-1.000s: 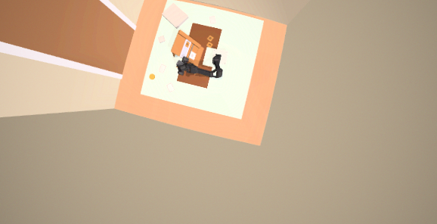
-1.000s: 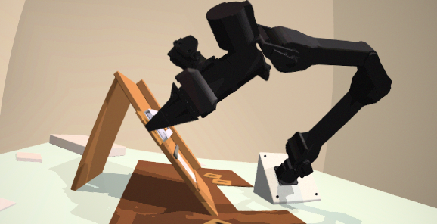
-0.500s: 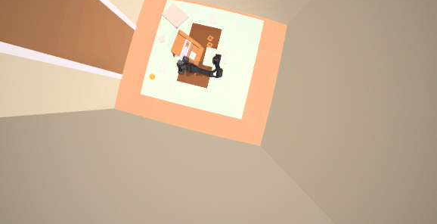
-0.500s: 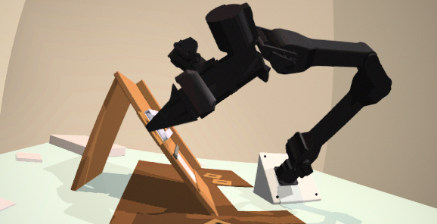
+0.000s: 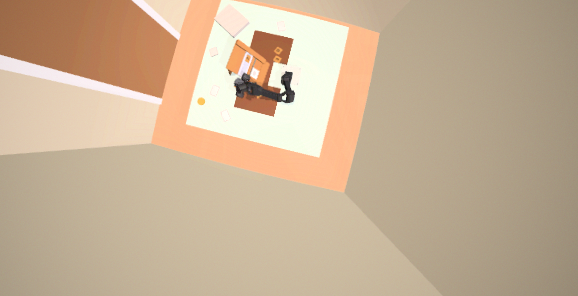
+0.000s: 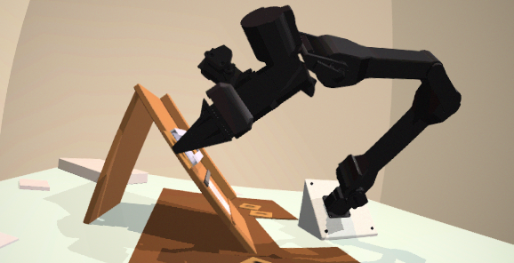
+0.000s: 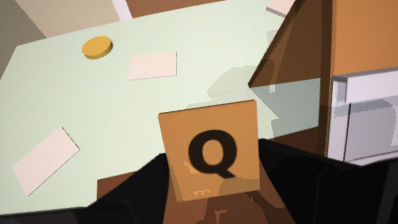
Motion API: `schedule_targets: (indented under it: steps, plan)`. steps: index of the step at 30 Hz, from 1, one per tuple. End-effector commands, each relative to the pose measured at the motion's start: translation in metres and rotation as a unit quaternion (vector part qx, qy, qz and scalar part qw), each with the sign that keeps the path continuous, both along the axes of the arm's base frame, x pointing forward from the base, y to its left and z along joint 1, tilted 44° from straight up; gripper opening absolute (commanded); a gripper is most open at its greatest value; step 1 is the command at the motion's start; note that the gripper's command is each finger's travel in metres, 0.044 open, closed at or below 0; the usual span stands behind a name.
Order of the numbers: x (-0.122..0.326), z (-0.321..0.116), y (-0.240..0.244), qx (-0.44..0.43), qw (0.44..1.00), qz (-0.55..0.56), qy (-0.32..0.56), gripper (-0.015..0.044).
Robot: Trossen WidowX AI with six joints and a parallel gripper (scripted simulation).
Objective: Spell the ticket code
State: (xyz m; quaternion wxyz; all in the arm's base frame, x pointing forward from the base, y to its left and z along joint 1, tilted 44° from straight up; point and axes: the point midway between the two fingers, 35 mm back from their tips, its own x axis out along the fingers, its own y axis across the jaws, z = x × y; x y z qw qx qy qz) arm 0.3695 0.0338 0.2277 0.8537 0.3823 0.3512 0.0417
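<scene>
My gripper (image 6: 174, 149) (image 7: 212, 152) is shut on an orange tile marked Q (image 7: 245, 120), which stands upright to the wrist view. The fingertips are beside the sloping board (image 5: 235, 59) (image 6: 156, 106) (image 7: 367, 37), near one end of its pale letter rail (image 5: 243, 67) (image 6: 179, 134) (image 7: 372, 89). In the wrist view the tile is left of the rail, with a gap between. A small orange patch shows within the rail in the top view; its letter is too small to read. The ticket (image 5: 255, 73) is on the lower board; its print is unreadable. The arm partly hides the rail.
Loose orange tiles (image 5: 278, 50) (image 6: 250, 206) lie on the brown mat (image 5: 270, 39) (image 6: 173, 204). A yellow disc (image 5: 201, 101) (image 7: 97, 47) and pale cards (image 5: 214, 90) (image 7: 152, 65) lie left of the board. A pale slab (image 5: 231, 20) (image 6: 100, 171) lies behind it.
</scene>
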Motion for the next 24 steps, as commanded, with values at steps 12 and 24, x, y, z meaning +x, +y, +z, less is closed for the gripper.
schedule_targets:
  steps: [12, 24]
  plan:
    - [-0.0012, -0.0041, -0.0060, -0.001, 1.000, 0.002, -0.003, 0.0000]
    - [-0.0023, -0.0083, -0.0102, -0.001, 1.000, 0.002, -0.003, 0.0000]
